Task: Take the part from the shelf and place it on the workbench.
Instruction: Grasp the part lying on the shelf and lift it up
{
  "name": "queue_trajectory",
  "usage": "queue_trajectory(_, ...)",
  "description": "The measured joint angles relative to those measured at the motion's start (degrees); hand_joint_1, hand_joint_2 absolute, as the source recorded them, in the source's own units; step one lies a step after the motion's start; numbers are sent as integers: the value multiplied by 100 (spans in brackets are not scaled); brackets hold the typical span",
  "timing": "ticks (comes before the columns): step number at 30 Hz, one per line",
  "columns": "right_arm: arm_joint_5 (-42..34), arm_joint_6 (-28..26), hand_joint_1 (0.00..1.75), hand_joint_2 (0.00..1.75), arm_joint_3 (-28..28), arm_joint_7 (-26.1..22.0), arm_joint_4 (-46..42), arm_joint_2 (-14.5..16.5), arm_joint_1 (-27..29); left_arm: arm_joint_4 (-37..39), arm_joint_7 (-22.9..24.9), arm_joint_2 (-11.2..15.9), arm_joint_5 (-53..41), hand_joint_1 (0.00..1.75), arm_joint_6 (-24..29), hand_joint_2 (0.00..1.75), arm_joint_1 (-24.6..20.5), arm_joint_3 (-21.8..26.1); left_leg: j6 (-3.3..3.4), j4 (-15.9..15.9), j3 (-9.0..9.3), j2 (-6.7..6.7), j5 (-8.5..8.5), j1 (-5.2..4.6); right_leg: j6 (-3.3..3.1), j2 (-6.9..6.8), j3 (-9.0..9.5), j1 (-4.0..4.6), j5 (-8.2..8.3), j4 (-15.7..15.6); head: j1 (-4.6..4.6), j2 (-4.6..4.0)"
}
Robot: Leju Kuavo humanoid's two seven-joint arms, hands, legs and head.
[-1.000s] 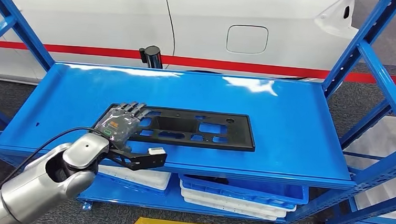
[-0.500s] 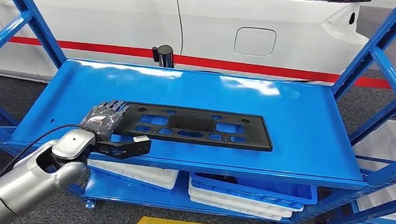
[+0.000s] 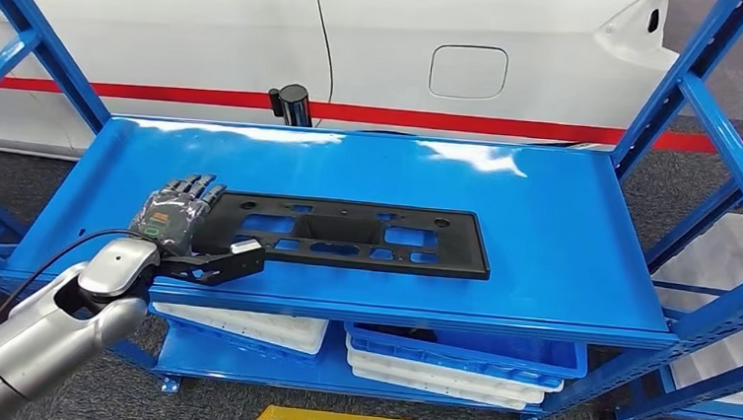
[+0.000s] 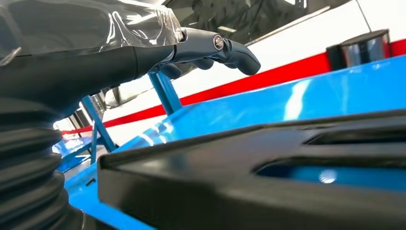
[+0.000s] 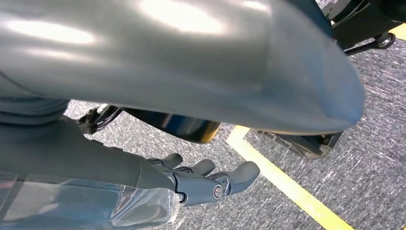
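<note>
Head view: a long, flat black plastic panel [image 3: 346, 236] with rectangular cut-outs and small round holes lies on the glossy blue metal shelf [image 3: 545, 212]. Its long axis runs left to right along the shelf, parallel to the front edge, and one short end points at the left hand [image 3: 175, 218]. The cut-outs show the blue shelf beneath; the largest recess sits about midway along the panel, with smaller windows on either side and a raised rim around the outline.

The left hand, wrapped in clear film, sits at the panel's near end with its dark fingers [image 3: 194, 187] stretched forward and apart, just beside the panel's corner; whether they touch it I cannot tell. It grasps nothing. From the left wrist view the panel's corner [image 4: 249, 177] lies below the extended fingers.

In the right wrist view the right hand [image 5: 201, 179] hangs over grey carpet [image 5: 373, 143] beside a yellow floor line [image 5: 282, 179], fingers loosely extended and holding nothing.
</note>
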Motion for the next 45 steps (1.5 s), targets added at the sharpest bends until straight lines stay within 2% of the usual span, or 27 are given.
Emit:
queue_trajectory(3,1,0,0,0,0,-2,0,1,-7,43,0,-1,-6,0,-3,175,-33,8,-6,-1228,593,-2,527,22,41,8,13,-2,-10,6,0,1)
queue_trajectory(5,3,0,0,0,0,-2,0,1,-11,70,0,-2,-14,0,-17,175,-46,11,47,-1608,770,-8,626,-8,97,15,0,8,-4,7,2,1)
queue_trajectory(7,10,1,0,0,1,-1,0,1,-11,104,-5,-5,-21,0,-44,175,-62,10,125,-1622,769,-10,649,-30,160,18,-10,0,7,-5,4,1)
queue_trajectory(9,19,2,0,0,2,-3,-1,-1,-14,144,-27,-23,-30,0,-68,175,-117,7,204,-1650,782,-5,679,-19,213,16,-71,-11,-108,145,8,0)
queue_trajectory(10,22,2,0,0,2,-5,-1,-1,-16,172,-46,-34,-37,0,-79,175,-148,2,241,-1665,790,2,690,-11,229,14,-179,-11,-256,395,13,0)
queue_trajectory(12,35,2,0,0,2,-8,-1,1,-11,258,-102,-61,-41,0,-83,175,-182,-15,286,-1665,789,14,691,-30,239,12,-549,-14,-627,1202,19,0)
queue_trajectory(13,47,2,0,0,3,-9,-1,1,-5,321,-137,-79,-35,0,-67,175,-190,-27,294,-1665,788,18,690,-45,241,11,-725,-14,-747,1563,20,0)
queue_trajectory(14,58,2,0,0,3,-10,-1,1,0,389,-173,-99,-25,0,-39,175,-199,-39,297,-1664,789,19,690,-57,237,11,-816,-14,-764,1739,20,1)
queue_trajectory(15,69,2,0,0,4,-11,-1,1,2,464,-209,-120,-14,0,-3,175,-214,-50,298,-1664,794,17,689,-67,227,11,-790,-13,-671,1675,20,1)
queue_trajectory(16,77,2,0,0,4,-14,0,1,0,538,-241,-140,-4,0,31,175,-235,-60,296,-1663,803,14,688,-73,209,11,-648,-12,-494,1380,20,1)
queue_trajectory(18,84,1,0,0,4,-19,0,-2,-9,674,-288,-176,12,0,78,175,-282,-72,281,-1655,815,12,676,-92,164,11,-228,-3,-137,532,20,1)
queue_trajectory(19,85,1,0,0,4,-22,0,-2,-14,735,-299,-189,16,0,89,175,-303,-77,266,-1650,811,12,671,-101,145,11,-83,6,-43,226,19,1)
queue_trajectory(20,86,1,0,0,5,-24,0,-2,-15,784,-306,-198,19,0,95,175,-321,-82,247,-1647,803,12,666,-109,132,11,-9,18,-11,58,18,1)
queue_trajectory(23,86,1,0,0,8,-27,0,2,-10,905,-311,-225,16,0,102,175,-362,-96,179,-1630,781,11,642,-95,81,10,-2,33,1,0,16,1)
queue_trajectory(24,85,1,0,0,8,-27,0,3,-15,941,-314,-235,10,0,103,175,-375,-101,149,-1525,735,11,565,-84,56,7,0,24,14,-11,12,1)
queue_trajectory(25,84,1,0,0,9,-29,0,5,-20,977,-318,-245,1,0,102,175,-388,-107,116,-1299,635,10,428,-72,32,4,1,11,26,-22,7,1)
queue_trajectory(27,81,0,0,0,9,-36,0,7,-23,1044,-325,-266,-18,0,101,175,-402,-129,54,-519,288,12,49,-49,12,4,-3,4,33,-23,-7,1)
queue_trajectory(28,79,0,0,0,9,-38,0,8,-19,1073,-328,-278,-27,0,101,175,-406,-145,32,-135,111,12,-88,-39,10,4,-5,4,33,-22,-9,1)
queue_trajectory(29,78,0,0,0,10,-39,-1,8,-15,1094,-331,-291,-35,0,101,175,-412,-161,16,91,4,12,-137,-29,10,4,-4,2,32,-22,-10,1)
queue_trajectory(30,78,0,0,0,10,-40,-1,9,-12,1109,-333,-303,-45,0,101,175,-423,-177,6,79,9,13,-75,-18,11,5,0,0,32,-21,-11,1)
queue_trajectory(31,79,0,0,0,11,-41,-1,10,-12,1122,-334,-314,-52,0,100,175,-439,-191,1,-171,128,14,77,-7,14,6,7,-4,31,-21,-11,1)
queue_trajectory(33,83,0,0,0,11,-44,-1,14,-16,1142,-334,-331,-59,0,93,175,-481,-211,6,-1049,551,15,441,5,35,12,19,-3,25,-17,-11,1)
queue_trajectory(34,85,0,0,0,11,-45,-1,15,-17,1151,-334,-342,-59,0,89,175,-499,-219,29,-1391,715,13,555,-2,57,17,16,5,24,-15,-9,1)
queue_trajectory(35,85,0,0,0,13,-45,-1,17,-18,1160,-334,-352,-60,0,85,175,-513,-226,57,-1590,808,9,608,-16,83,20,11,11,27,-14,-8,1)
queue_trajectory(38,85,0,0,0,21,-45,-1,19,-17,1179,-332,-382,-62,0,84,175,-544,-240,167,-1661,835,0,648,-42,174,24,3,-2,31,-14,-3,0)
queue_trajectory(40,85,1,0,0,27,-46,-2,19,-18,1189,-332,-405,-62,0,83,175,-563,-245,233,-1690,854,5,677,-25,219,19,-40,-12,-76,122,1,0)
queue_trajectory(45,85,0,0,0,29,-46,-2,19,-19,1198,-332,-420,-61,0,83,175,-567,-247,276,-1696,861,14,683,-22,234,15,-159,-15,-261,400,6,1)
